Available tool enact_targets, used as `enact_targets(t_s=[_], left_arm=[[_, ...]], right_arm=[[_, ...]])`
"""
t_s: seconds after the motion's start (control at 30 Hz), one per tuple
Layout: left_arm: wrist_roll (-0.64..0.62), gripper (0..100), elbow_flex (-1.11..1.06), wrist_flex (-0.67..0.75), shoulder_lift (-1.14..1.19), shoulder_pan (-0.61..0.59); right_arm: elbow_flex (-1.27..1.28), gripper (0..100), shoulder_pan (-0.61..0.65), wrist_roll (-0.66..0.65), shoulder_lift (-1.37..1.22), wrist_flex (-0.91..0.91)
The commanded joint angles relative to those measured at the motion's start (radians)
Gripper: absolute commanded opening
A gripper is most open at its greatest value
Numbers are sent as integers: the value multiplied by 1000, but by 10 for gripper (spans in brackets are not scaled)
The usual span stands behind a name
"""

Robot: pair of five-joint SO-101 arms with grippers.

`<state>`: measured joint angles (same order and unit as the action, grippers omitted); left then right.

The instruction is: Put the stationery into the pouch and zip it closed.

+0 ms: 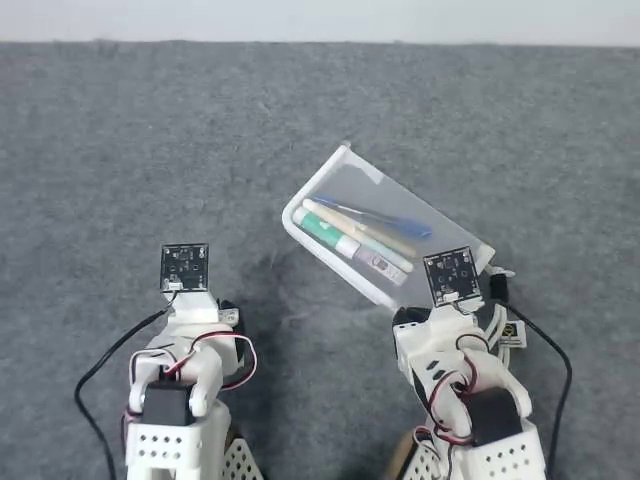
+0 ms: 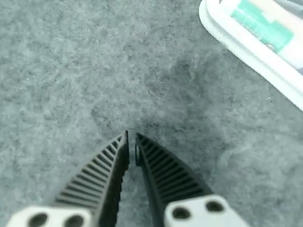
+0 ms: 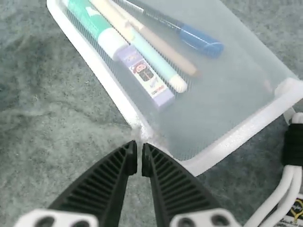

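The translucent white mesh pouch (image 1: 395, 195) lies slanted on the grey felt tabletop (image 1: 150, 150). It holds a blue pen (image 3: 199, 40), a beige pencil (image 3: 156, 40), a green-and-white marker (image 3: 102, 30) and a lavender eraser (image 3: 144, 75). The right gripper (image 3: 140, 145) is clenched, its tips at the pouch's white edge, with white cables (image 3: 289, 189) just beside it. The left gripper (image 2: 131, 137) is clenched over bare felt, apart from the pouch.

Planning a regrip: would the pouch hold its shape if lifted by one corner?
Probably floppy: the pouch is thin, see-through mesh. The pens inside lie loose, so they would likely slide toward the low end.
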<state>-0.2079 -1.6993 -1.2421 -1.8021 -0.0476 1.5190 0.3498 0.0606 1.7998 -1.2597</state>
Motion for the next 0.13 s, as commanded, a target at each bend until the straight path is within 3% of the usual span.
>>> enact_targets(t_s=[0.0,0.1], left_arm=[[-12,21,15,-8,-14,0],[-12,21,15,-8,-14,0]], right_arm=[[-23,6,-12,-35,18,19],[-25,6,-12,-35,18,18]])
